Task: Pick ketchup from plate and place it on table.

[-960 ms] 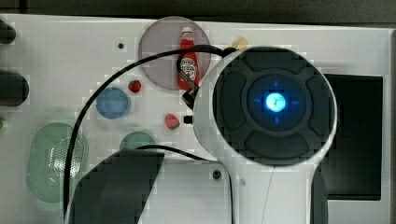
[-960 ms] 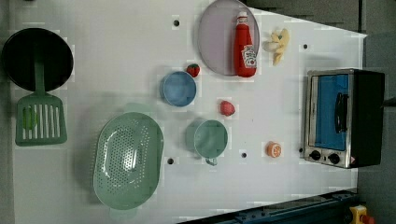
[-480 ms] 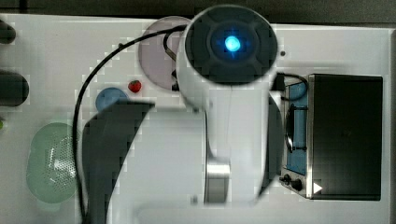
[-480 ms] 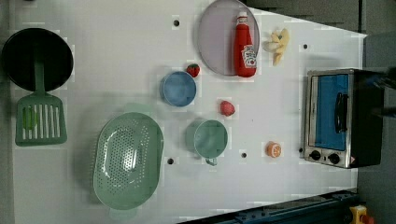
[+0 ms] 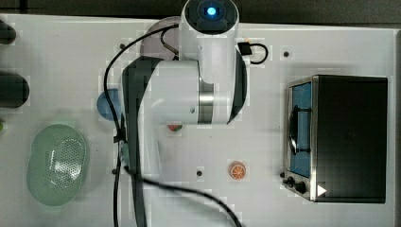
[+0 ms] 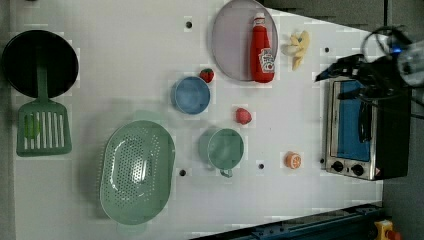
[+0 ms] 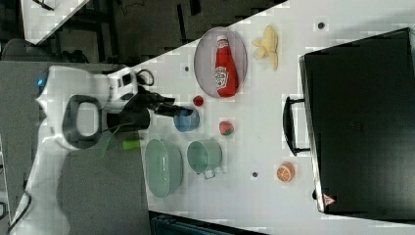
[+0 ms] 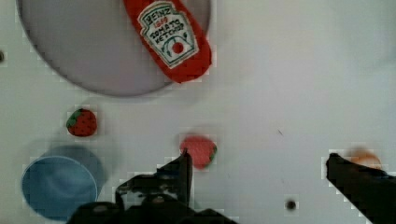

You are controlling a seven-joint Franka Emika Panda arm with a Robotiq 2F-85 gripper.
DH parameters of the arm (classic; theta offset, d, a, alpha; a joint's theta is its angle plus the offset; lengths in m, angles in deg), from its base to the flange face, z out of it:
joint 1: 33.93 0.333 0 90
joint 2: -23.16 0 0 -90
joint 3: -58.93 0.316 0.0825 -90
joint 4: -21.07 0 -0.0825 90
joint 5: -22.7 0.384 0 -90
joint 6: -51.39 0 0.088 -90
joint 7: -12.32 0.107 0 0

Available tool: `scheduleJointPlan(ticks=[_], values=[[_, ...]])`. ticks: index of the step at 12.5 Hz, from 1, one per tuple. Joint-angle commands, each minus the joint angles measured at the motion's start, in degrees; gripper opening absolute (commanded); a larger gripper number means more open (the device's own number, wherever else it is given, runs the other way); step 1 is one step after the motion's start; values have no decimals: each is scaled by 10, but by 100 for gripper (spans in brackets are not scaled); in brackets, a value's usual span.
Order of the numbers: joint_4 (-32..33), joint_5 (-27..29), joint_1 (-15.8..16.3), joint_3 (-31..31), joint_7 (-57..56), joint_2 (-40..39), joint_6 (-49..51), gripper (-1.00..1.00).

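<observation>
Ketchup [image 6: 262,49] lies flat on the plate [image 6: 231,45], near the plate's edge on the left view's right, with its cap toward the far rim of the worktop [image 6: 125,75]. Bare worktop surface opens around the plate, between it, the banana [image 6: 298,47] and the toaster oven [image 6: 362,132]. The strawberry [image 6: 206,75] and the blue dish [image 6: 191,95] sit just beside the plate. The arm hangs above the worktop, and the gripper [image 8: 259,170] is spread wide with nothing between its fingers. The bottle is red with a white label patch.
</observation>
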Motion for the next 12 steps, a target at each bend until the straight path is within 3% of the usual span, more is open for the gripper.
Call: scheduleJointPlan(ticks=[1, 5, 12], values=[[-1, 0, 1, 3, -131, -14, -71, 100], [-2, -1, 7, 3, -246, -83, -185, 100], [-4, -5, 19, 2, -249, -186, -297, 100]])
